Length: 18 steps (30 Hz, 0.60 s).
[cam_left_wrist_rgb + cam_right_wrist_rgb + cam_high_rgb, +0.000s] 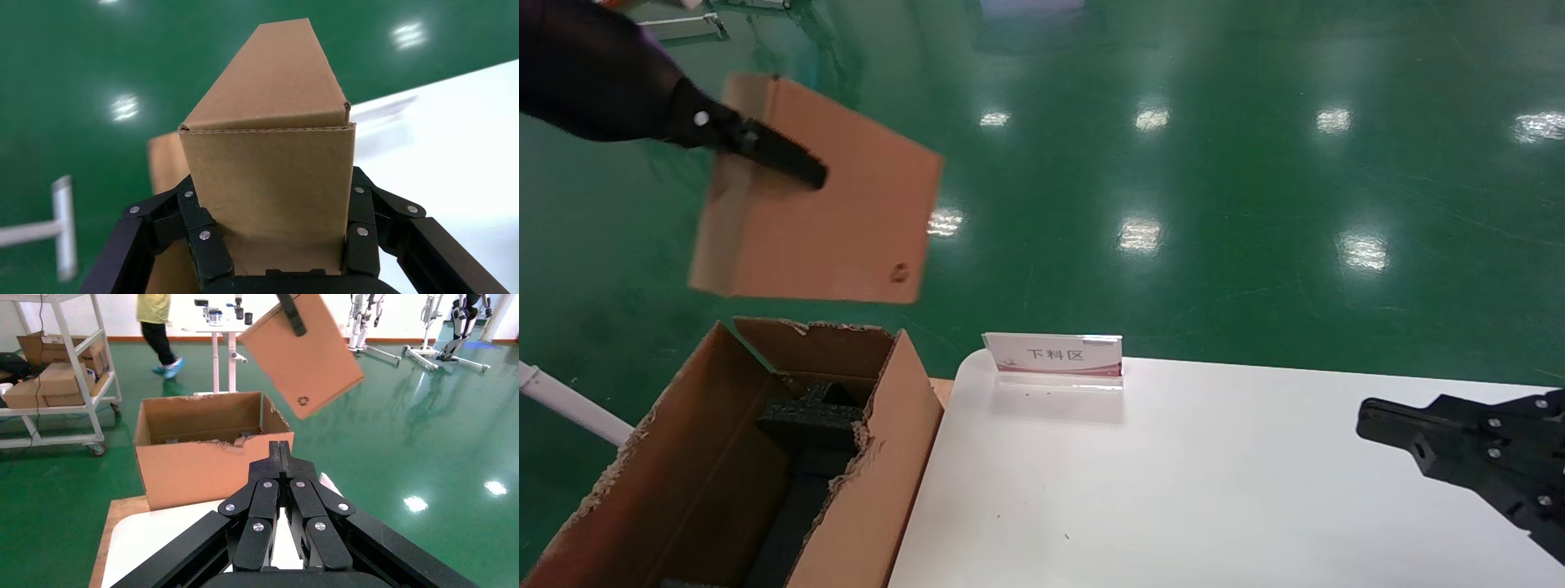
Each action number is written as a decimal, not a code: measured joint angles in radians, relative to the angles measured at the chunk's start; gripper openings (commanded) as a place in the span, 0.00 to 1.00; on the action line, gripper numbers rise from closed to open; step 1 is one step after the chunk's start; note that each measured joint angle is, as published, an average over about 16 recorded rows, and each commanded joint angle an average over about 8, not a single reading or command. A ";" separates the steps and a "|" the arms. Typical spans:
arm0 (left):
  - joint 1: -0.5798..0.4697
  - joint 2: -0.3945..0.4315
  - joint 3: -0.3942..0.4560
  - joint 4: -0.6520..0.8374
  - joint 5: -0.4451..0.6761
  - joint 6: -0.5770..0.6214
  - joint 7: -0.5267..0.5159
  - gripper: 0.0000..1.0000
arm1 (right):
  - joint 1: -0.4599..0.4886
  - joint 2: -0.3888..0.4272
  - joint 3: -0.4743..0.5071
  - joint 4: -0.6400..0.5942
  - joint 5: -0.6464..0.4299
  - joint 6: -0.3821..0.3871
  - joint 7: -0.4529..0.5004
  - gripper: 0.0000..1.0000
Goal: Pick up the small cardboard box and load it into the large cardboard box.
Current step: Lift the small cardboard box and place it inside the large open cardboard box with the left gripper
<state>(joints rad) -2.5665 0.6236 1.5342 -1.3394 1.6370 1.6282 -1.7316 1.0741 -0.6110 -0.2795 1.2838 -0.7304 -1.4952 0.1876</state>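
Small box airborne, clamped in left gripper.
Left gripper – fingers closed on one end of the small cardboard box, held tilted in the air above and beyond the large cardboard box, w/ no contact. Right gripper – fingers pressed together, empty, over white table near sign.

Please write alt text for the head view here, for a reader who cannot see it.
The left gripper holds the small cardboard box in the air, tilted, above and beyond the open large cardboard box with black foam blocks inside. The right gripper hangs shut over the white table, where a small sign stands.
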 measured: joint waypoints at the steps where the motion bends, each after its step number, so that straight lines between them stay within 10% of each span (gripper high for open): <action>1: -0.006 0.008 0.016 -0.004 0.011 0.010 -0.005 0.00 | 0.000 0.000 0.000 0.000 0.000 0.000 0.000 1.00; 18: -0.140 0.268 0.528 -0.037 -0.036 0.102 -0.132 0.00 | 0.000 0.000 0.000 0.000 0.000 0.000 0.000 1.00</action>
<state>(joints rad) -2.7068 0.8916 2.0622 -1.3760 1.6015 1.7299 -1.8639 1.0741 -0.6110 -0.2795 1.2838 -0.7304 -1.4952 0.1876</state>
